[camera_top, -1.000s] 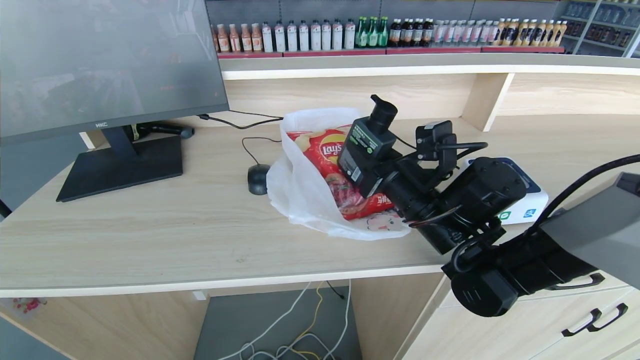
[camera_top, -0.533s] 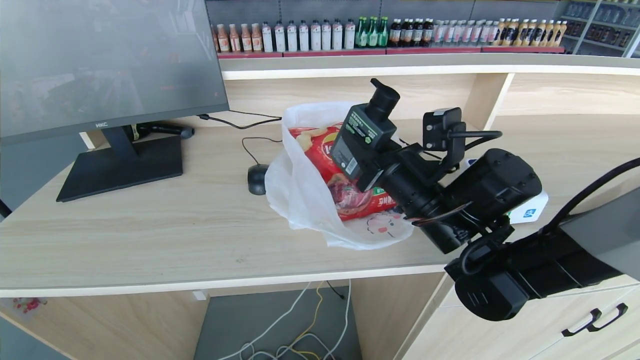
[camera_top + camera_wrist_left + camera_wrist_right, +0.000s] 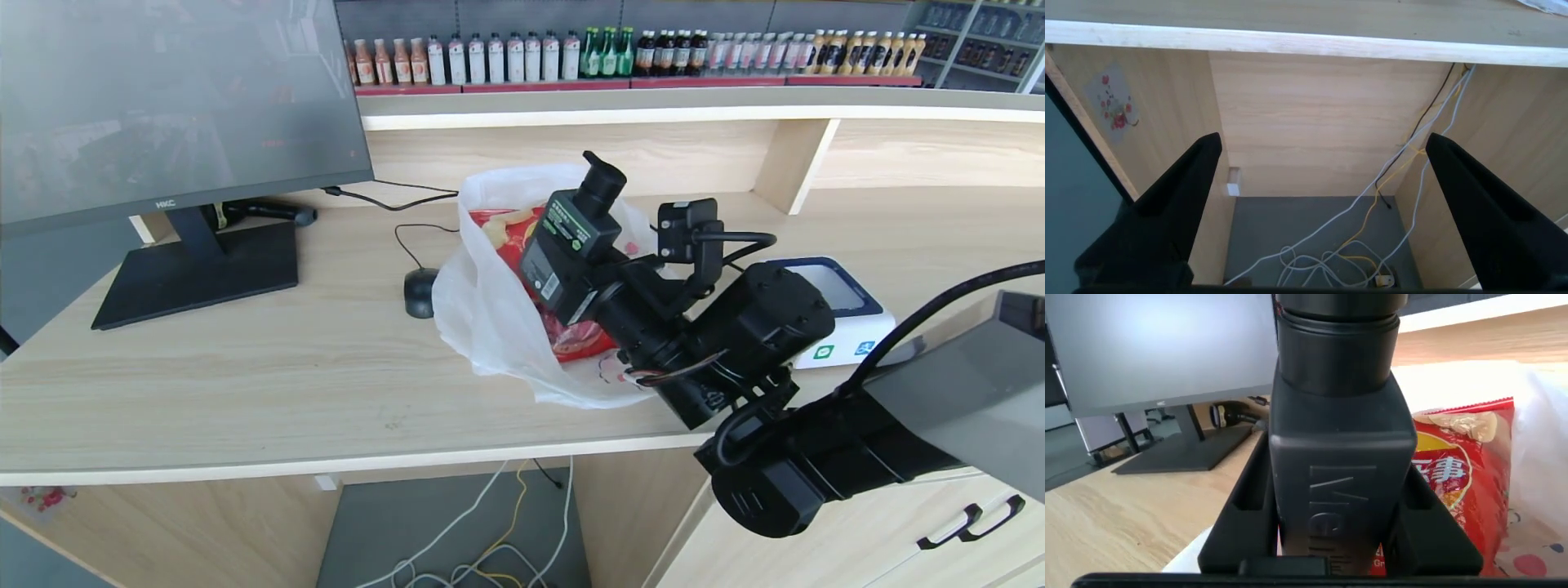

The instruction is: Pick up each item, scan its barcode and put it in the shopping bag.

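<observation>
The right end effector [image 3: 594, 287] is gripping a dark square bottle [image 3: 563, 241] with a black cap, its fingers closed on the lower body, as the right wrist view is confirming. It is holding the bottle tilted above the mouth of the white shopping bag [image 3: 490, 318], with the cap pointing toward the rear edge of the tabletop [image 3: 245, 376] and the barcode label facing up and to the left. The bag is sitting around the middle of the tabletop, its lower part reaching toward the front edge, and a red crisps packet [image 3: 498, 229] is already lying inside it, so one item is judged to be bagged. The white and blue scanner box [image 3: 849, 322] is resting just beside the bag, toward the right end of the tabletop. Whether the bottle's code has been read cannot be told from these views. The bottle is not yet lying in the bag; lowering it through the opening and releasing it is judged to be the outstanding work for this item. The left end effector [image 3: 1323, 139] is held out in front of the front edge of the tabletop with its fingers spread apart and nothing between them. A monitor [image 3: 180, 98] is standing at the left rear corner, with a mouse [image 3: 421, 291] just left of the bag.
</observation>
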Available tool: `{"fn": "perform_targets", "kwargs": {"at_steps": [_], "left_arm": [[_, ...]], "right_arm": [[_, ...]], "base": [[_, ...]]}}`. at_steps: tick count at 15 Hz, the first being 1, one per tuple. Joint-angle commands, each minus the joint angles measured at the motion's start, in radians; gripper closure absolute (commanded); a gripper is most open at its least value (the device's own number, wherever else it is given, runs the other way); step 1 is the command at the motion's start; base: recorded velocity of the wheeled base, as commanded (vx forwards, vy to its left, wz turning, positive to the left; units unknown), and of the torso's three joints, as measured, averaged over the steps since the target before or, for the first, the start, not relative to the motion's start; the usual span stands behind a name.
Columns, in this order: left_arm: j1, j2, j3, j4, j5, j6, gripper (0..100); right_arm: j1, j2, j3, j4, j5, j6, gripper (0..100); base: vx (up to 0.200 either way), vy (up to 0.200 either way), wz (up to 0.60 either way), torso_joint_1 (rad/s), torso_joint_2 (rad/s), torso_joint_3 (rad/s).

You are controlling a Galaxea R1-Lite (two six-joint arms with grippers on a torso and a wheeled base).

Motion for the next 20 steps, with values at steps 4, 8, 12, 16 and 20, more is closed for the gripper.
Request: {"fn": "perform_targets", "kwargs": {"at_steps": [4, 8, 12, 16, 20], "left_arm": [[0.0, 0.0, 0.0, 0.0, 0.001, 0.0, 0], [0.0, 0.0, 0.0, 0.0, -0.001, 0.0, 0], [0.0, 0.0, 0.0, 0.0, -0.001, 0.0, 0], [0.0, 0.0, 0.0, 0.0, -0.001, 0.0, 0], [0.0, 0.0, 0.0, 0.0, -0.001, 0.0, 0]], "right_arm": [[0.014, 0.021, 0.017, -0.001, 0.0, -0.005, 100], [0.015, 0.044, 0.015, -0.001, 0.0, 0.001, 100], [0.012, 0.059, 0.017, -0.001, 0.0, 0.001, 100], [0.012, 0.06, 0.017, -0.001, 0.0, 0.001, 0], [0.012, 0.062, 0.015, -0.001, 0.002, 0.003, 0]], "base": [[0.0, 0.0, 0.0, 0.0, 0.0, 0.0], [0.0, 0.0, 0.0, 0.0, 0.0, 0.0], [0.0, 0.0, 0.0, 0.0, 0.0, 0.0], [0.0, 0.0, 0.0, 0.0, 0.0, 0.0], [0.0, 0.0, 0.0, 0.0, 0.0, 0.0]]}}
